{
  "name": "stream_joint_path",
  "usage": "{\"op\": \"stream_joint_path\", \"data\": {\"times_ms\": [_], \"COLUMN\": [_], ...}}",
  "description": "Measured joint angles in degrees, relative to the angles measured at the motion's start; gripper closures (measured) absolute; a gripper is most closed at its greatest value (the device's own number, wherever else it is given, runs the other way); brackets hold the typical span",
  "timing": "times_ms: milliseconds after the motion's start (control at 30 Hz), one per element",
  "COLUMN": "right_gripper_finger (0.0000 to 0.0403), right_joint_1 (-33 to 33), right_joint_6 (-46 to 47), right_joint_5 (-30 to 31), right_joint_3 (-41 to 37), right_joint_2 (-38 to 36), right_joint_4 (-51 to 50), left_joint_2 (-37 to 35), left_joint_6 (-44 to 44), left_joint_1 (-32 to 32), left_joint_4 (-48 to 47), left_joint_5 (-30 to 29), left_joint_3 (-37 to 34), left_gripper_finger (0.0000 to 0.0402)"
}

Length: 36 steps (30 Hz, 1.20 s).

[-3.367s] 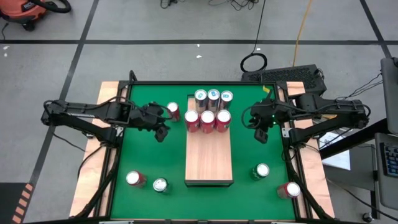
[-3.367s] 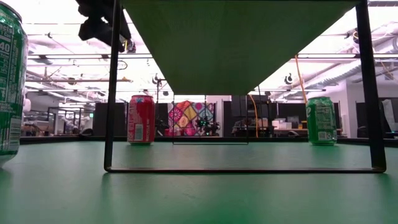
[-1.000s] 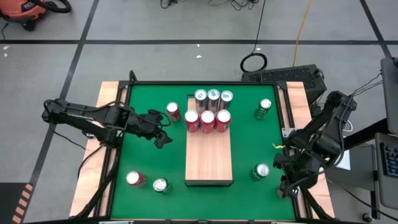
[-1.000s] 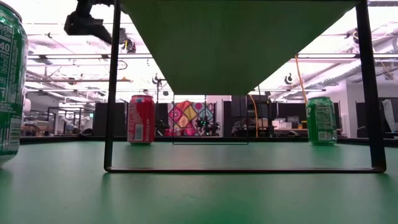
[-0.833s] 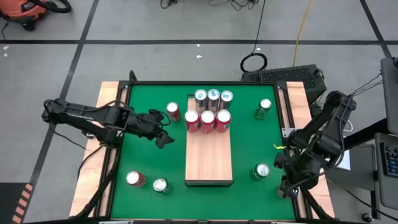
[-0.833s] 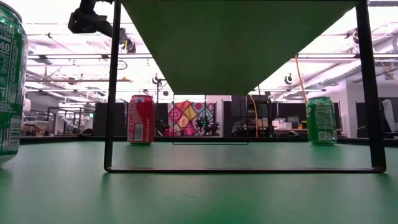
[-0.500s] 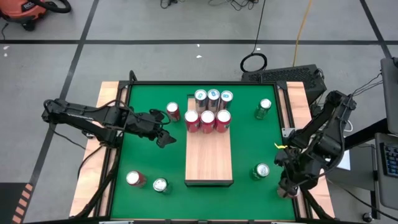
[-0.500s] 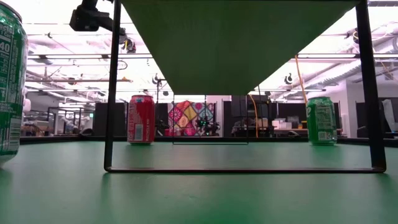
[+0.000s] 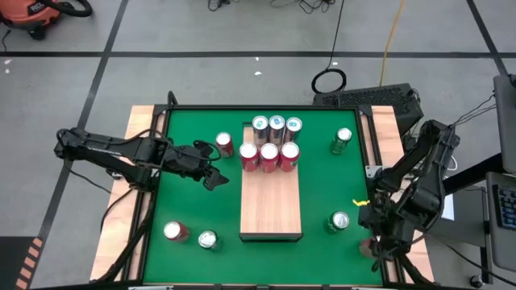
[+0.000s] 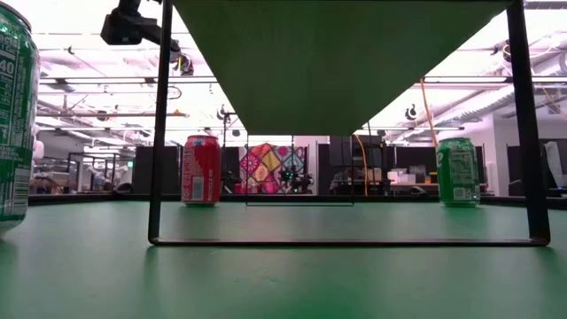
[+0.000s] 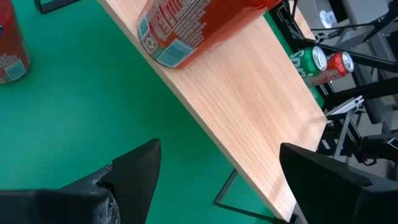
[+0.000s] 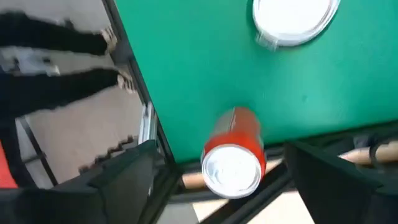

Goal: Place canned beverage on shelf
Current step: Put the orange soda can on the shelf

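Long pale wooden shelf [image 9: 271, 197]: far end blocked by six upright cans in two rows, three silver-topped cans [image 9: 276, 125] behind three red cans [image 9: 269, 155]; the near two-thirds of its top is bare. Left gripper [image 9: 211, 176], jaws open, hangs over open green surface [image 9: 189, 205] just left of the shelf edge, with a lone red can [image 9: 225, 144] near it on the far side. Right gripper [image 12: 217, 186], jaws spread wide, sits above a red can [image 12: 234, 163] at the surface's near right corner; a green can [image 9: 339, 222] stands close beside.
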Motion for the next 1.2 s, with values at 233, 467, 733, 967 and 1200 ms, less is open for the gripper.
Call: {"op": "stream_joint_path", "data": {"times_ms": [233, 467, 733, 967, 1200], "right_gripper_finger": [0.0027, 0.0005, 0.0005, 0.0005, 0.0005], "right_joint_1": [4.3, 7.4, 10.2, 11.4, 11.6], "right_joint_6": [0.1, 1.1, 3.9, 6.7, 9.7], "right_joint_5": [2.4, 4.3, 8.2, 8.8, 8.8], "right_joint_3": [0.0, 0.0, 0.0, 0.0, 0.0], "right_joint_2": [2.3, 4.8, 6.6, 8.5, 10.2], "right_joint_4": [-1.3, -2.1, -3.8, -4.0, -4.2], "left_joint_2": [0.0, 0.0, 0.0, 0.0, 0.0], "left_joint_6": [1.5, 3.3, 7.0, 7.1, 7.0], "left_joint_1": [0.0, 0.0, 0.2, -0.3, -0.3], "left_joint_4": [-0.2, -0.1, -0.2, -0.1, 0.1], "left_joint_5": [-0.7, -0.6, -0.6, -0.1, 0.0], "left_joint_3": [0.0, 0.0, 0.0, 0.0, 0.0], "left_gripper_finger": [0.0073, 0.0073, 0.0073, 0.0073, 0.0073]}}
